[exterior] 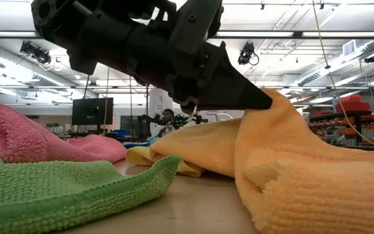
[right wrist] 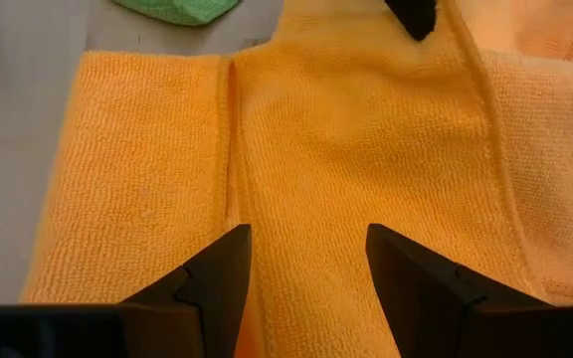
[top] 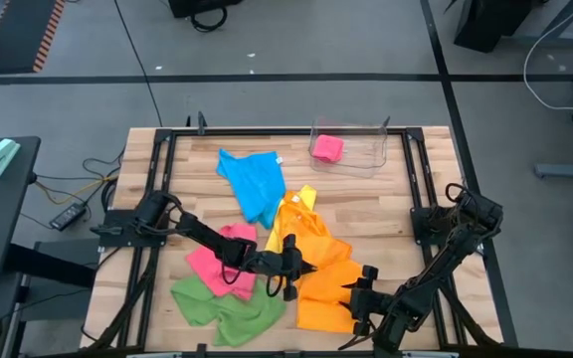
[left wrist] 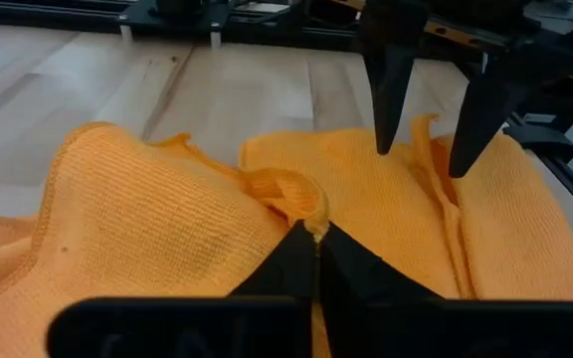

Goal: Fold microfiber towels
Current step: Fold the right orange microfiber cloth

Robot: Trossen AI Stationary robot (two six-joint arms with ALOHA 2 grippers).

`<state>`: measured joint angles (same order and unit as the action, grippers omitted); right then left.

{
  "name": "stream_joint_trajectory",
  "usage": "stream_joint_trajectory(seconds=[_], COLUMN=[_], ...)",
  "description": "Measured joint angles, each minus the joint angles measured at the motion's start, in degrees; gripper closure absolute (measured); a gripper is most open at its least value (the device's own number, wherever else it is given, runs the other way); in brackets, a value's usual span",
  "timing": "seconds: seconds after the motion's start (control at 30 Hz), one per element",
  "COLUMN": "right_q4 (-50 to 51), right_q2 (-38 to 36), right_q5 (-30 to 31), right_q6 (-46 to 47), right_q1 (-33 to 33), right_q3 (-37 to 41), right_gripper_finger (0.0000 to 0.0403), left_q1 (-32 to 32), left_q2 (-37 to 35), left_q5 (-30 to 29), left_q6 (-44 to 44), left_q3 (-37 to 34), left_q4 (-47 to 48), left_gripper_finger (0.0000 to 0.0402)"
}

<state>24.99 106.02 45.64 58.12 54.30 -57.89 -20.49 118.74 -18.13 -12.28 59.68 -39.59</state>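
Evenly bright throughout, lit from ceiling strips (exterior: 307, 39) at 12 o'clock in the low view. Mild glare there. Soft, faint shadows under the orange towel (right wrist: 366, 149). Near green towel (exterior: 57, 188) at 7 o'clock blurred; background soft. No obvious edge distortion.

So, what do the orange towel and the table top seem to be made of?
The orange towel looks like soft microfiber cloth: a fine looped, matte pile with stitched hems, and it bunches where the left claw pinches it. The table top seems to be pale wood, probably joined planks with a smooth, slightly satin finish; grain lines and seams show in the left wrist view.
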Motion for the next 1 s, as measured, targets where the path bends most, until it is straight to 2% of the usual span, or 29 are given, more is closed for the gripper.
stream_joint_trajectory(seconds=[0.17, 0.3, 0.47, 0.6, 0.77, 1.0], right_q4=[0.56, 2.22, 4.42, 4.63, 4.58, 4.56], right_q2=[0.00, 0.00, 0.00, 0.00, 0.00, 0.00], right_q5=[-0.02, 0.74, 3.84, 4.00, -4.21, -18.28], right_q6=[0.05, -2.52, -11.35, -19.15, -26.91, -33.52], right_q1=[0.03, -0.26, -1.63, -4.17, -10.75, -16.55], right_q3=[-0.28, -3.87, -9.05, -11.24, -14.49, -16.25], right_gripper_finger=[0.0193, 0.0195, 0.0196, 0.0194, 0.0175, 0.0139], left_q1=[-1.64, -4.20, -6.71, -7.65, -8.41, -9.11], left_q2=[-1.30, -4.01, -4.28, -4.33, -4.33, -4.33], left_q5=[0.41, 0.99, 1.01, 0.97, 0.97, 0.80], left_q6=[8.28, 16.58, 21.21, 21.93, 21.93, 20.43], left_q3=[-0.09, -0.02, -0.02, -0.02, -0.02, -0.02], left_q4=[0.19, 1.13, 1.98, 2.67, 3.68, 6.89], left_gripper_finger=[0.0389, 0.0393, 0.0373, 0.0379, 0.0394, 0.0371])
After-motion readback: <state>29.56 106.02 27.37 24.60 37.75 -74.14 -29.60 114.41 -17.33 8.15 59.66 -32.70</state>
